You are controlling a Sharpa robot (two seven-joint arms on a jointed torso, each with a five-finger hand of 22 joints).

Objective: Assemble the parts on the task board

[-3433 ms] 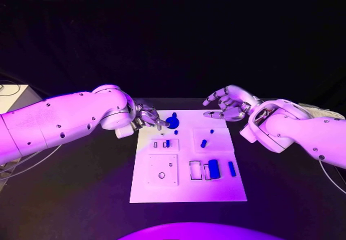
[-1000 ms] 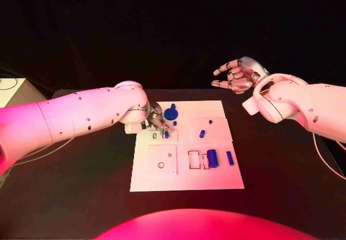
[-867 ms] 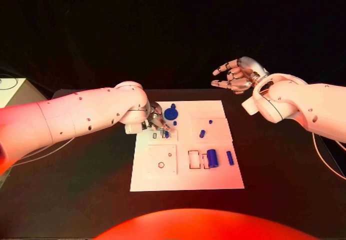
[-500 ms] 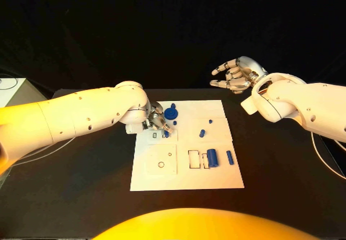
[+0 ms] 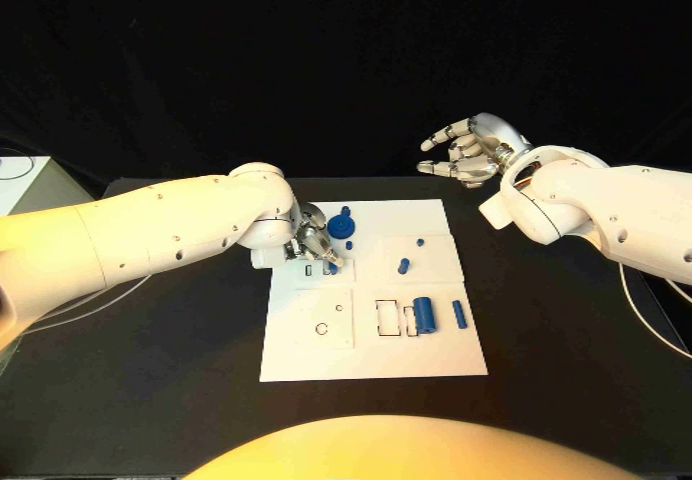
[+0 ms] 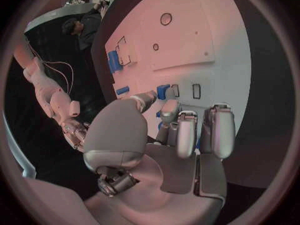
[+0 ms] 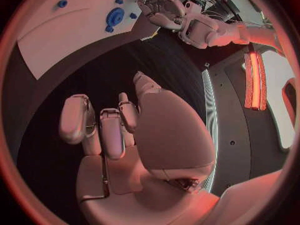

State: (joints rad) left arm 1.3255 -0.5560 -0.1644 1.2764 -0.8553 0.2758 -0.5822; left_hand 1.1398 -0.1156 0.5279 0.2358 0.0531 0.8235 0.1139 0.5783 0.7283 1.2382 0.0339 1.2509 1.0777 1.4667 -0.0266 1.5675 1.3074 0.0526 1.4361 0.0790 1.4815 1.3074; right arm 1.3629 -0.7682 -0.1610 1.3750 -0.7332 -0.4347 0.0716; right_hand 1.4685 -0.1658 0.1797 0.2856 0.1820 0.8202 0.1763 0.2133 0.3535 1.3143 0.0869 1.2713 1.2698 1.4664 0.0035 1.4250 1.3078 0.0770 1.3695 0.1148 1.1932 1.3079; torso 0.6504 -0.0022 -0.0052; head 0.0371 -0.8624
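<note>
Fingers (image 5: 320, 247) of the left hand (image 5: 306, 240) are drawn close together at the task board's (image 5: 375, 360) far left part, their tips at a small blue part (image 5: 332, 267) by the small slots there; in the left wrist view the fingers (image 6: 181, 130) curl narrowly over that blue piece (image 6: 163, 91), though whether it is truly touched or pinched cannot be told. Just to the right of this hand, near the board's far edge, lies a round blue disc part (image 5: 342, 226) with a short blue peg (image 5: 349, 246) close beside it. Further right, in the board's middle strip, sit two more small blue parts (image 5: 404, 266), one nearer the far edge than the other. Toward the near right of the board a thick blue cylinder (image 5: 424, 314) lies beside two rectangular recesses (image 5: 389, 317), and a thin blue bar (image 5: 459, 314) lies close to the board's right edge. A square outline with a small round hole (image 5: 323, 329) marks the board's near left. The board itself rests in the middle of the black desk (image 5: 144, 380).

Well apart, beyond the desk's far right corner, the right hand (image 5: 464, 150) hangs in the air, its fingers (image 7: 94, 125) loosely spread and half curled around nothing. No writing or labels can be read on anything.
</note>
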